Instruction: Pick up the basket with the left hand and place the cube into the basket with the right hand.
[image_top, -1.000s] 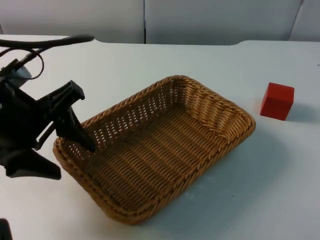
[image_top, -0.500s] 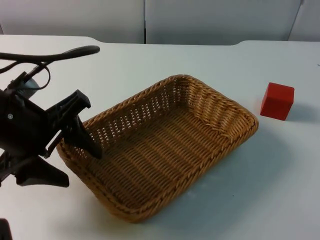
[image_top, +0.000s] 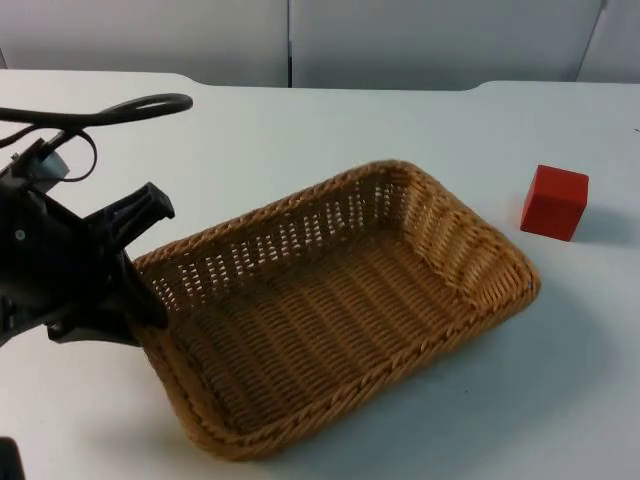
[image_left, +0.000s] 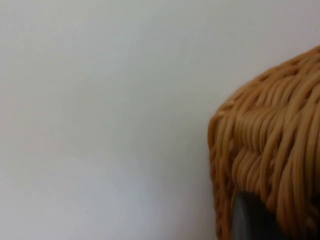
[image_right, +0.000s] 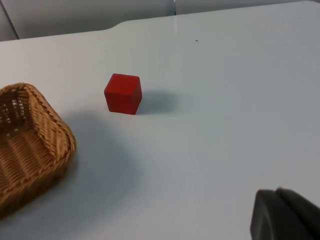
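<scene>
Basket (image_top: 340, 310) lifted, shifted right in left gripper (image_top: 140, 310), seemingly clamped on rim; cube (image_top: 554, 202) well apart.

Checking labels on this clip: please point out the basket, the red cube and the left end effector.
basket (image_top: 340, 310), top view, woven floor.
red cube (image_top: 554, 202), top view, front face.
left end effector (image_top: 140, 300), top view, where its fingers grip the basket's rim.
</scene>
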